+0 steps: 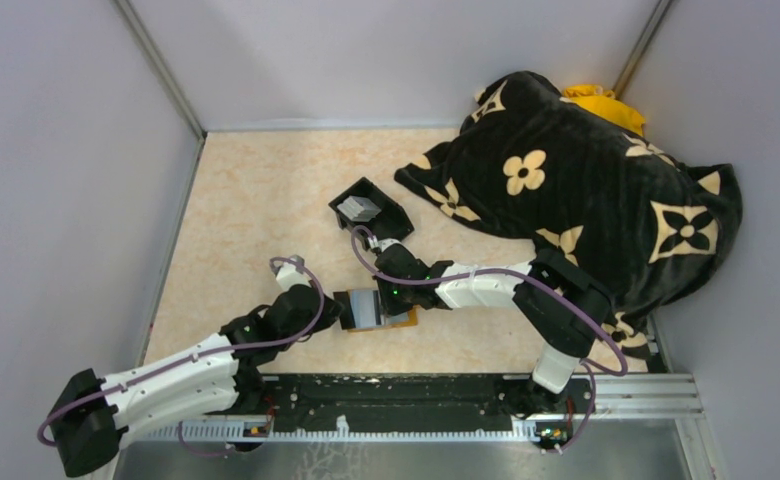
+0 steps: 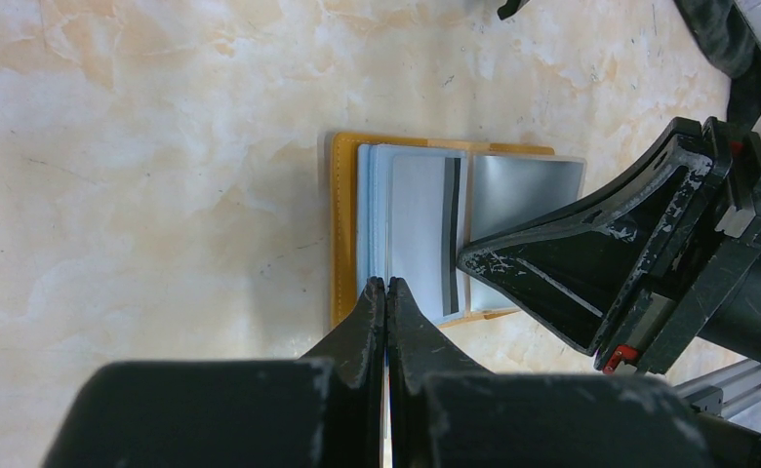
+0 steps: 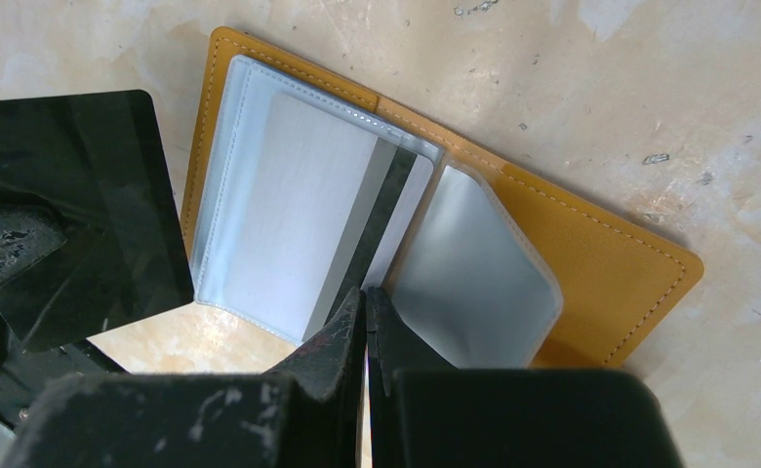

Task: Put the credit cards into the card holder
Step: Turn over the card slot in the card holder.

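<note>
The orange-tan card holder (image 1: 403, 321) lies open on the table between both grippers. A pale credit card (image 3: 299, 205) with a dark stripe lies flat in its pale blue pocket; it also shows in the left wrist view (image 2: 416, 234). My right gripper (image 3: 365, 292) is shut, its tips resting on the striped end of that card, beside a raised clear sleeve (image 3: 474, 263). My left gripper (image 2: 386, 285) is shut, its tips in the air by the near edge of the holder's (image 2: 342, 234) pale pockets. More cards (image 1: 356, 209) lie in a black box.
The black open-topped box (image 1: 391, 215) stands just behind the holder. A large black blanket with cream flower marks (image 1: 586, 190) covers the right side, with something yellow (image 1: 601, 103) behind it. Grey walls close in the table on three sides.
</note>
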Robot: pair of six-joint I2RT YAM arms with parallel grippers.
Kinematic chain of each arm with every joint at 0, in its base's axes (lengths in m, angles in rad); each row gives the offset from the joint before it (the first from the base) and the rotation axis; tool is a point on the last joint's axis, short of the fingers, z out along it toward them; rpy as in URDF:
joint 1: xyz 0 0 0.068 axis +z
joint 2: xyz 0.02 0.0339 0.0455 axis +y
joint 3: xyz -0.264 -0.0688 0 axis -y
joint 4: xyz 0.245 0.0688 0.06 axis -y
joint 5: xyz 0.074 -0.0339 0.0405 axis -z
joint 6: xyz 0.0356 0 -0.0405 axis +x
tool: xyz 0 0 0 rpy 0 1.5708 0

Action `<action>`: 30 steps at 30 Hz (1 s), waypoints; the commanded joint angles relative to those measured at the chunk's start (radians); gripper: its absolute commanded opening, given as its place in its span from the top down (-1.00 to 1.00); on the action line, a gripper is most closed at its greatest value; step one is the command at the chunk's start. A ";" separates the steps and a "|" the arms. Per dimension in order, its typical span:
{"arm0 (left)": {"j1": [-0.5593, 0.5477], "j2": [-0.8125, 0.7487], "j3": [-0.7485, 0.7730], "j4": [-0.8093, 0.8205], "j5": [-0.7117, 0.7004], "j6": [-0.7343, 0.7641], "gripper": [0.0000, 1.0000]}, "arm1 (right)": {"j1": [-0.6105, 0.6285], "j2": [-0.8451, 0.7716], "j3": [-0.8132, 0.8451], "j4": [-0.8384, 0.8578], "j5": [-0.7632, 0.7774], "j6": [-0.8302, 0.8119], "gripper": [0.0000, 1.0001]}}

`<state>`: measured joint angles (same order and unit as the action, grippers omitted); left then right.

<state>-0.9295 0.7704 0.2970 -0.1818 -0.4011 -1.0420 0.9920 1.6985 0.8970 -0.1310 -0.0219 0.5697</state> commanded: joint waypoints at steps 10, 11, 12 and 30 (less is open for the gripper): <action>0.005 0.021 -0.007 0.047 0.018 0.001 1.00 | 0.005 0.044 -0.024 -0.028 0.006 -0.004 1.00; 0.005 0.020 -0.012 0.051 0.019 0.000 1.00 | 0.005 0.043 -0.024 -0.030 0.008 -0.004 1.00; 0.006 0.016 -0.016 0.060 0.019 -0.003 1.00 | 0.005 0.043 -0.024 -0.029 0.007 -0.004 1.00; 0.010 -0.028 -0.108 0.172 0.025 -0.039 1.00 | 0.005 0.052 -0.025 -0.028 0.001 -0.006 1.00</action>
<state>-0.9264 0.7685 0.2203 -0.0742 -0.3832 -1.0660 0.9920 1.6985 0.8970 -0.1310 -0.0219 0.5694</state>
